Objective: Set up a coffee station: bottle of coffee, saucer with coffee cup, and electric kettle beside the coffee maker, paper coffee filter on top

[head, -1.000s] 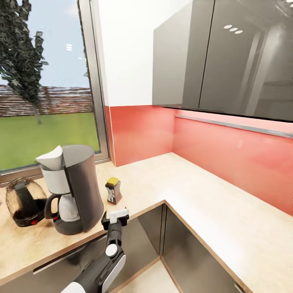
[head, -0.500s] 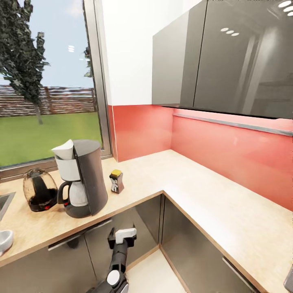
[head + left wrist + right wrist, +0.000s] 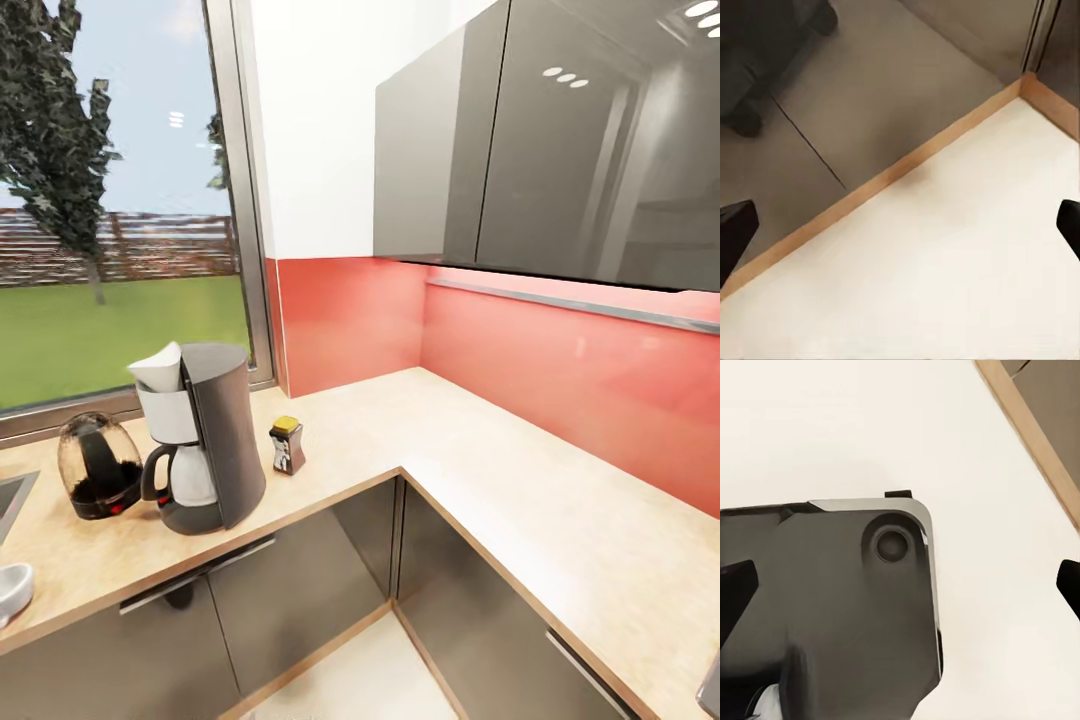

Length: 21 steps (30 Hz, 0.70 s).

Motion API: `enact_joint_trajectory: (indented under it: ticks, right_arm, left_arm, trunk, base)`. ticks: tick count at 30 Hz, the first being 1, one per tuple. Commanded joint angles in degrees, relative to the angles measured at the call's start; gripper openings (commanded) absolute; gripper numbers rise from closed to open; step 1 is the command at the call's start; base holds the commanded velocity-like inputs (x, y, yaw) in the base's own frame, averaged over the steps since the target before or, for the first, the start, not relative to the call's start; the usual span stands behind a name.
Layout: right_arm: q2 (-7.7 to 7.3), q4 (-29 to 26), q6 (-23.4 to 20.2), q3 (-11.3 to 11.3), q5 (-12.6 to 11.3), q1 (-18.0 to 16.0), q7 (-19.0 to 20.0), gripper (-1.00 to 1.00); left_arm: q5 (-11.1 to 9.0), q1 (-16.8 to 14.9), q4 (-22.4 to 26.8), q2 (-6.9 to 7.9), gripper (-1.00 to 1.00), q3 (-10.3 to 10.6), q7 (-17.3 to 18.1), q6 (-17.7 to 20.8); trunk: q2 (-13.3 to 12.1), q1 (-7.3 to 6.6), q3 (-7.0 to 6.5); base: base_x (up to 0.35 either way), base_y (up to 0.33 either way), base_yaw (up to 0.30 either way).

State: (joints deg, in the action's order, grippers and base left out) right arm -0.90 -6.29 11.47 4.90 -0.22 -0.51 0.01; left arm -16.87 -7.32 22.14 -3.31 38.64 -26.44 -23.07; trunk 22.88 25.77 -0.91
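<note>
your tall black coffee maker (image 3: 205, 440) stands on the light beige wood-look bench (image 3: 480, 470), white paper cone (image 3: 158, 367) on top, small brown jar with gold lid (image 3: 288, 445) and clear domed kettle (image 3: 98, 467) beside it. your left hand (image 3: 900, 232) and right hand (image 3: 900, 585) hang low, fingers apart, holding nothing.

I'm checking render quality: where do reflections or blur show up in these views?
Head view: ceiling lights reflect in the glossy wall cabinets; the countertop has a washed-out glare patch on the right. Left wrist view: a dark blurred reflection lies on the cabinet fronts. Right wrist view: the nearest dark edge is smeared.
</note>
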Motion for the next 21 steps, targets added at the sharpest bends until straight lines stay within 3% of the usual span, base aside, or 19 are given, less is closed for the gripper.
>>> enact_joint_trajectory:
  ticks: [1, 4, 6, 12, 14, 16, 18, 20, 21]
  right_arm:
    - [0.02, 0.1, 0.2, 0.4, 0.0, 0.0, 0.1, 1.0]
    - [0.02, 0.1, 0.2, 0.4, 0.0, 0.0, 0.2, 1.0]
    - [0.02, 0.1, 0.2, 0.4, 0.0, 0.0, 0.3, 1.0]
    - [0.1, 0.1, 0.1, 0.4, 0.1, 0.0, 0.0, 1.0]
    - [0.09, 0.1, 0.1, 0.4, 0.1, 0.0, -0.1, 1.0]
    - [0.05, 0.1, 0.0, 0.4, 0.1, 0.0, -0.1, 1.0]
    - [0.03, 0.1, 0.0, 0.4, 0.1, 0.0, 0.0, 1.0]
    - [0.02, 0.1, -0.1, 0.4, 0.1, 0.0, 0.3, 1.0]
    - [0.04, 0.1, -0.1, 0.4, 0.1, 0.0, 0.3, 1.0]
  left_arm:
    - [-0.4, 0.0, -2.7, 0.03, 1.0, 0.4, -0.3, -0.1]
    - [-0.6, 0.0, -10.5, 0.05, 1.0, 0.0, -0.2, 0.4]
    - [-0.6, 0.0, -14.9, 0.09, 1.0, -0.1, -0.2, 4.3]
    - [-0.7, 0.0, -16.2, 0.2, 1.0, -0.2, 1.1, 16.9]
    - [-0.8, 0.0, -16.3, 0.17, 1.0, -1.2, 5.8, 25.3]
    - [-0.8, 0.0, -16.3, 0.26, 1.0, -2.3, 8.4, 29.1]
    - [-0.9, -0.1, -16.3, 1.0, 1.0, -4.5, 9.9, 32.1]
    - [-2.6, -0.3, -16.3, 3.49, 1.0, -10.1, 10.8, 33.3]
    - [-3.0, -0.3, -16.3, 3.91, 1.0, -11.2, 10.9, 33.4]
  trunk:
    - [0.0, 0.02, 0.06]
    - [0.0, 0.02, 0.24]
    - [0.0, 0.02, 0.38]
    - [0.0, 0.02, 0.79]
    - [0.0, 0.02, 0.93]
    - [0.0, 0.02, 1.06]
    - [0.0, 0.02, 1.18]
    - [0.0, 0.02, 1.31]
    - [0.0, 0.02, 1.38]
  base:
    - [0.0, 0.0, 0.081]
    - [0.0, 0.0, 0.113]
    - [0.0, 0.0, 0.134]
    - [0.0, 0.0, 0.162]
    - [0.0, 0.0, 0.202]
    - [0.0, 0.0, 0.209]
    - [0.0, 0.0, 0.212]
    - [0.0, 0.0, 0.213]
    - [0.0, 0.0, 0.213]
